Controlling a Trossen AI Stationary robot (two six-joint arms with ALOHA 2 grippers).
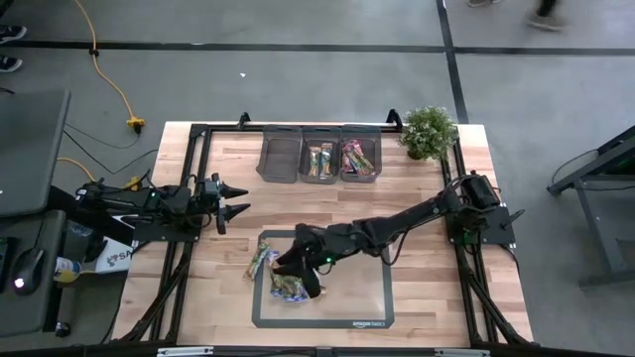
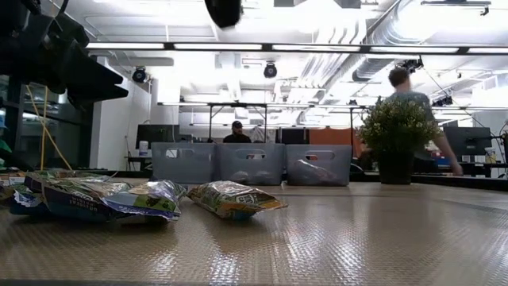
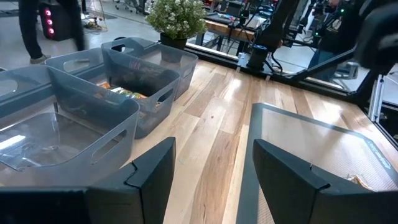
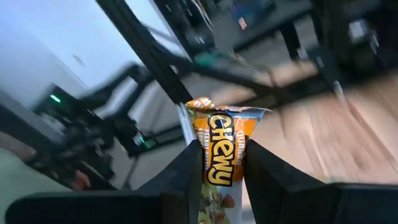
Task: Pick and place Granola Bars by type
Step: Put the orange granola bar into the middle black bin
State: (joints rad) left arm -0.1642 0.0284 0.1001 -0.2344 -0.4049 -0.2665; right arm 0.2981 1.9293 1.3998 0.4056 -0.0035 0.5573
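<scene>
My right gripper [image 1: 294,260] hangs over the left part of the grey mat [image 1: 367,297] and is shut on an orange-tan Chewy granola bar [image 4: 221,158]. More granola bars lie flat on the mat: one [image 1: 262,261] left of the gripper and a small heap [image 1: 289,288] just nearer; the low view shows them as green and blue wrappers [image 2: 151,199] [image 2: 234,199]. My left gripper [image 1: 238,198] [image 3: 214,155] waits open at the table's left side, touching nothing. My right gripper pinches the granola bar between its two fingers [image 4: 186,177], which lie along the bar's long sides. The printed face looks toward the wrist camera, and the crimped end [image 4: 227,112] sticks out past the fingertips. The bar is lifted clear of the mat.
Three grey bins stand in a row at the far edge: the left one [image 1: 280,157] looks empty, the middle [image 1: 319,161] and right [image 1: 359,159] hold bars. A potted plant [image 1: 429,131] stands at the far right corner. A person [image 2: 409,103] moves in the room beyond the table.
</scene>
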